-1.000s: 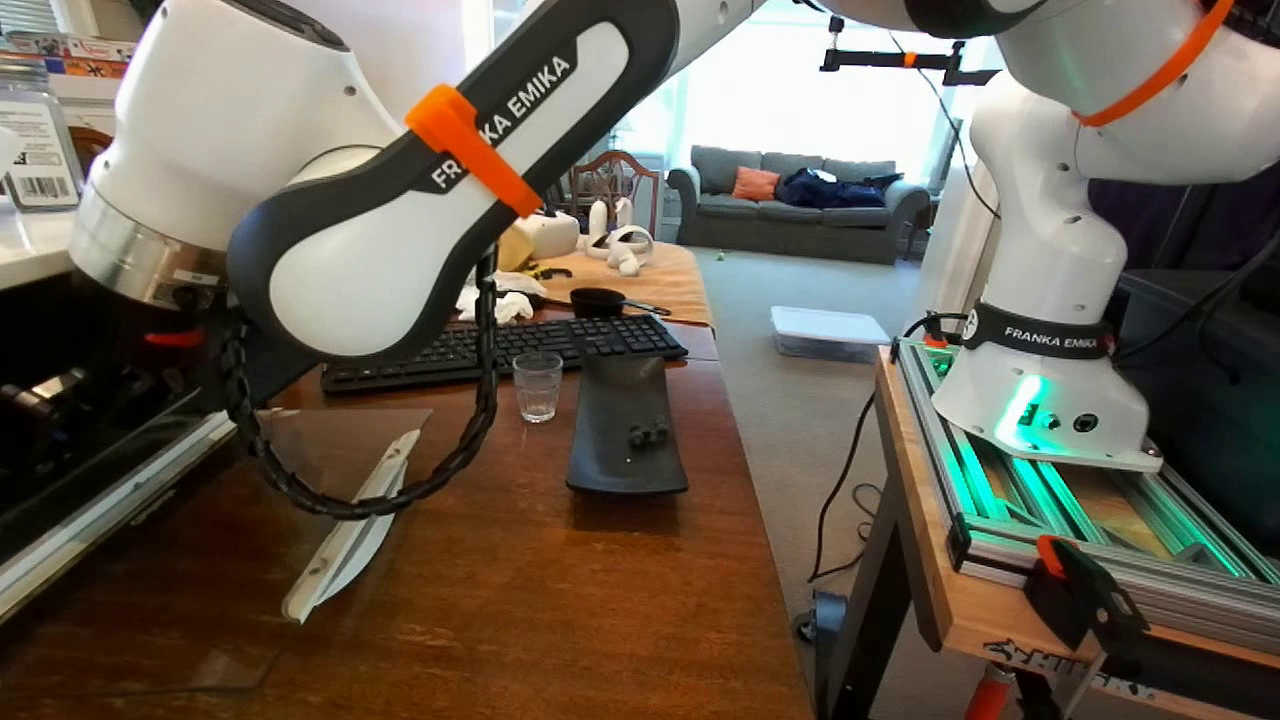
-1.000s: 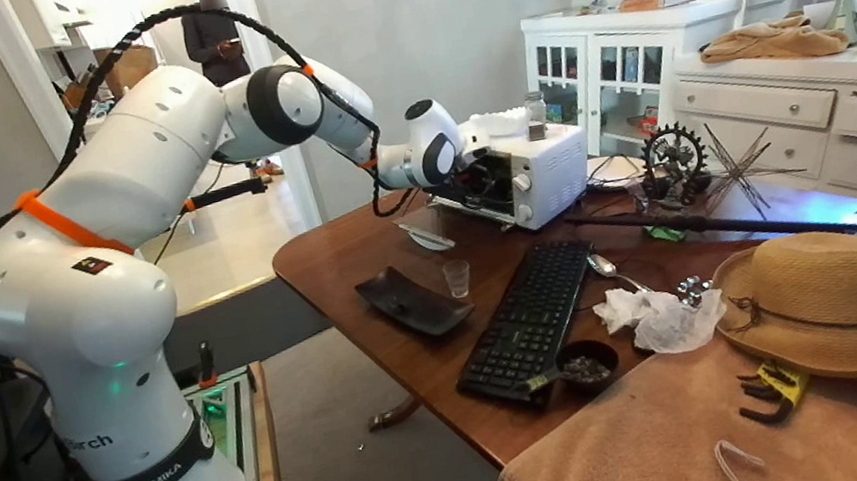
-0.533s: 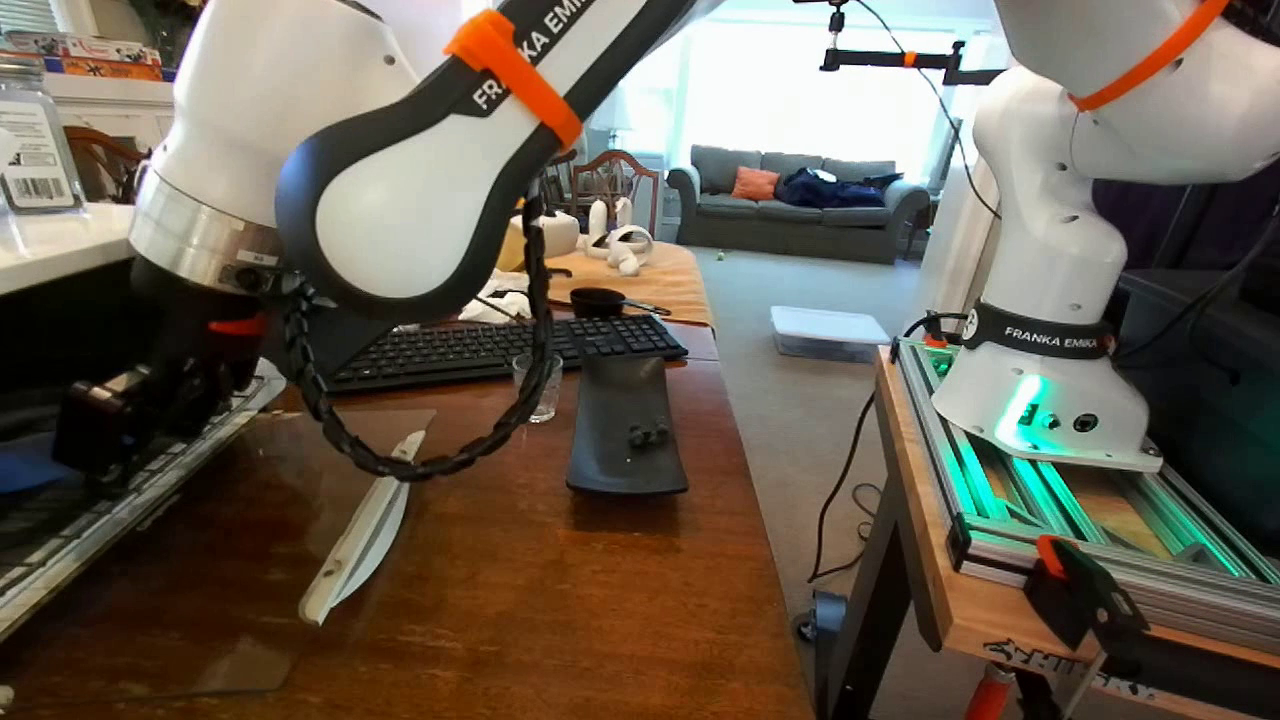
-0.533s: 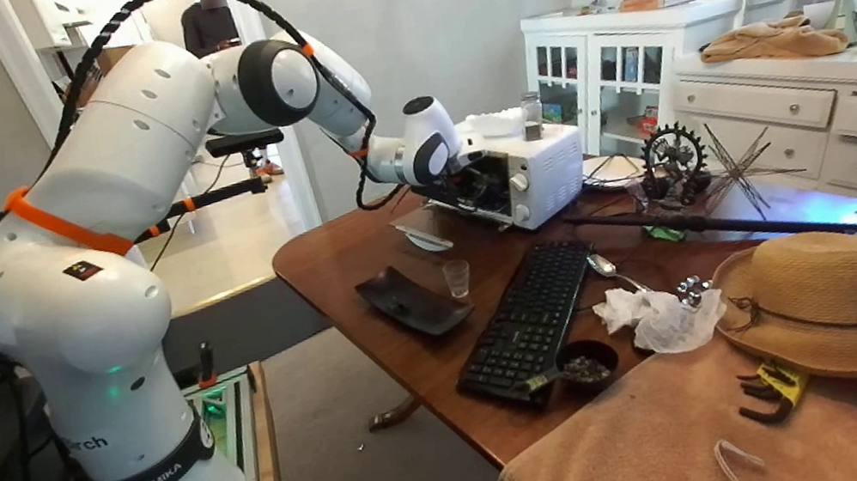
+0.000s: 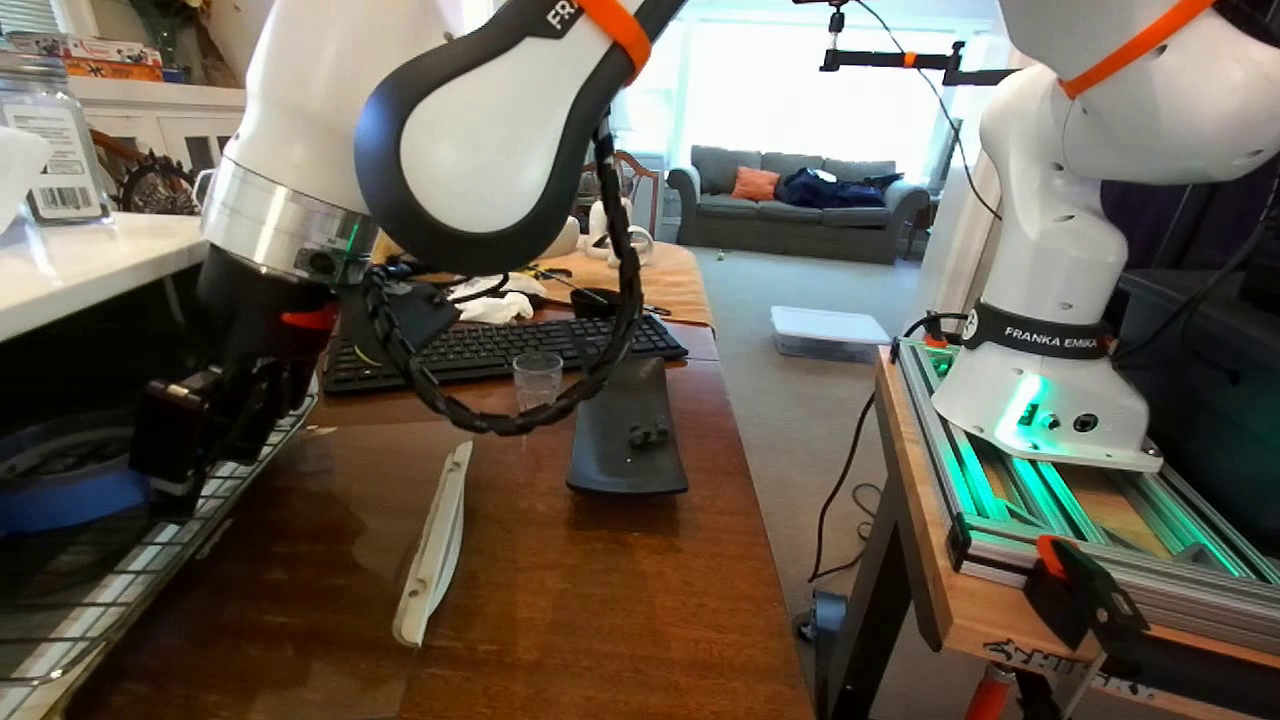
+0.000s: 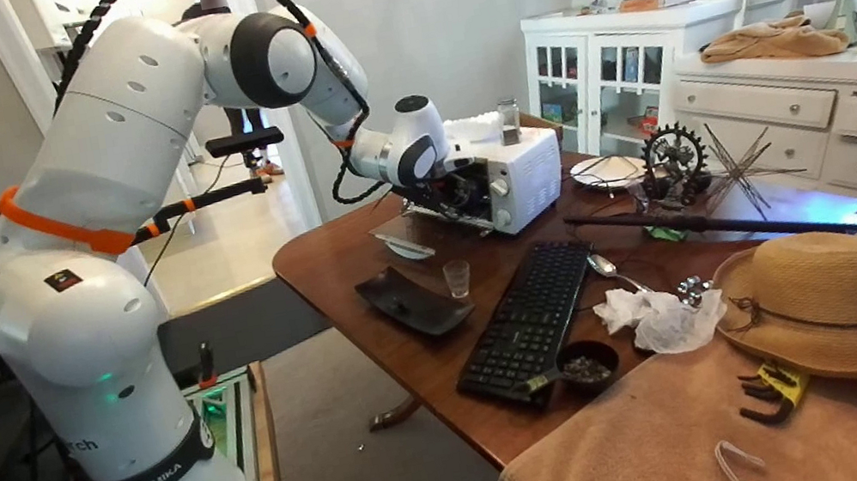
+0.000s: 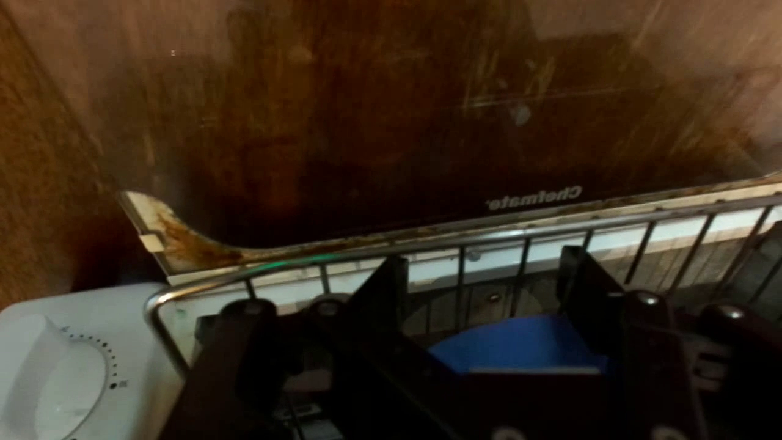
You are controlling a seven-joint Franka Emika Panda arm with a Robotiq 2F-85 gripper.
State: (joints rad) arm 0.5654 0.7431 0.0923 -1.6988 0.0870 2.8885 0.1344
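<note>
Blue object (image 7: 519, 348) inside toaster oven (image 6: 527, 179); gripper (image 7: 486, 278), jaws held apart by it, grips it, above wire rack (image 7: 522, 233); glass door (image 7: 366, 134) down.

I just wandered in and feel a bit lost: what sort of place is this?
Most likely someone's home, going by the furnishings: a gray couch in the background, a white cabinet with glass doors, and a white toaster oven.

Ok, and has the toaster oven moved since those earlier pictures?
Yes. In an exterior view, the toaster oven has shifted leftward in the picture, away from the white plate, which stayed put and now shows more fully.
</note>
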